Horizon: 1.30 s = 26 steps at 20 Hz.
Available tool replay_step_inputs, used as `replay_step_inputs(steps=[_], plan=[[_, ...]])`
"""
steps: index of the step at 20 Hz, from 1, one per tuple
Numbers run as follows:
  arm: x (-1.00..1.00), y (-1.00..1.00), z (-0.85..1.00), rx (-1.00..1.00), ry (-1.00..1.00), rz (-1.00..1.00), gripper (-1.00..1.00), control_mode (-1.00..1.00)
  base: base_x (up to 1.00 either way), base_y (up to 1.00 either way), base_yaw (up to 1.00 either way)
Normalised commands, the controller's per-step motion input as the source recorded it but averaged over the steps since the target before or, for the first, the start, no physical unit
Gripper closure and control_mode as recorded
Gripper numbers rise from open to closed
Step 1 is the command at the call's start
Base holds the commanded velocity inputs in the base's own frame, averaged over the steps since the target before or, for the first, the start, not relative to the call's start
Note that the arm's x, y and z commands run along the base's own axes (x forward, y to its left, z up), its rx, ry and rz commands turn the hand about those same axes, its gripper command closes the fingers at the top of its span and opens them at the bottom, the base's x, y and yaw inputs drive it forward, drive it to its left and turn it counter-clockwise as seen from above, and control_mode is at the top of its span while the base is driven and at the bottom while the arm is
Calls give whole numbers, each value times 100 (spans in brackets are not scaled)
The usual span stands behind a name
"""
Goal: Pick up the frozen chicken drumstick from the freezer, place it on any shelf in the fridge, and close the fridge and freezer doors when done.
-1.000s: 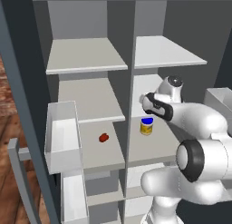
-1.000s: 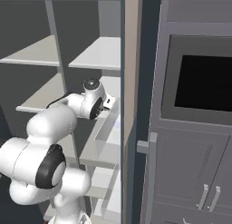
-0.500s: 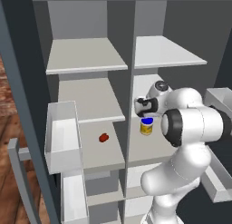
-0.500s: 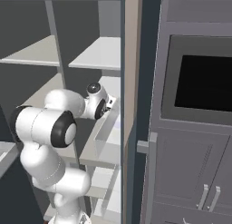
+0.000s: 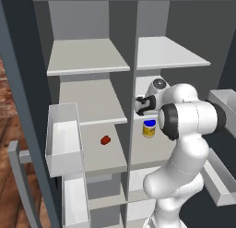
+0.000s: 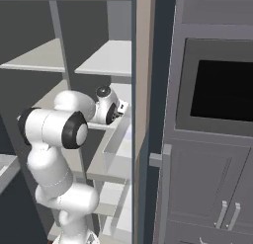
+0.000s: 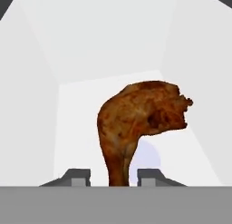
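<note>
The frozen chicken drumstick (image 7: 136, 123) is orange-brown. Its bulbous end points away from me and its thin end lies between my fingertips, over the pale floor of the shelf (image 7: 81, 128). My gripper (image 7: 114, 175) is open, with a narrow gap on each side of the thin end. In the left base view the gripper (image 5: 139, 105) reaches into the right column, just above the shelf (image 5: 144, 86) second from the top. The right base view shows the gripper (image 6: 121, 108) at the same shelf. Both doors stand open: one at the left (image 5: 23, 130), one at the right (image 5: 228, 61).
On the shelf below sit a yellow jar with a blue lid (image 5: 149, 129) in the right column and a small red lump (image 5: 105, 140) in the left. White door bins (image 5: 60, 139) (image 5: 221, 176) flank my arm. Beside the fridge stands a dark oven (image 6: 222, 97).
The jaws were shut on the drumstick's thin end and have parted. The arm has folded in closer to the shelf opening, and the hand has shifted slightly left.
</note>
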Motion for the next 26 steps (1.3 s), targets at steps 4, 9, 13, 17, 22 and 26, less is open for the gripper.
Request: replay_step_inputs(steps=[4, 9, 13, 17, 22, 26], plan=[[-31, 0, -2, 0, 0, 0, -100, -100, 0, 0, 0], [-93, -7, 14, 2, -10, 0, -100, -100, 0, 0, 0], [-100, 14, 58, 2, 0, 0, -100, -100, 0, 0, 0], [-100, 26, 70, 1, 7, 0, -100, -100, 0, 0, 0], [-100, 21, 44, 4, 6, 0, -100, -100, 0, 0, 0], [-100, 8, 16, 2, 0, 0, -100, -100, 0, 0, 0]])
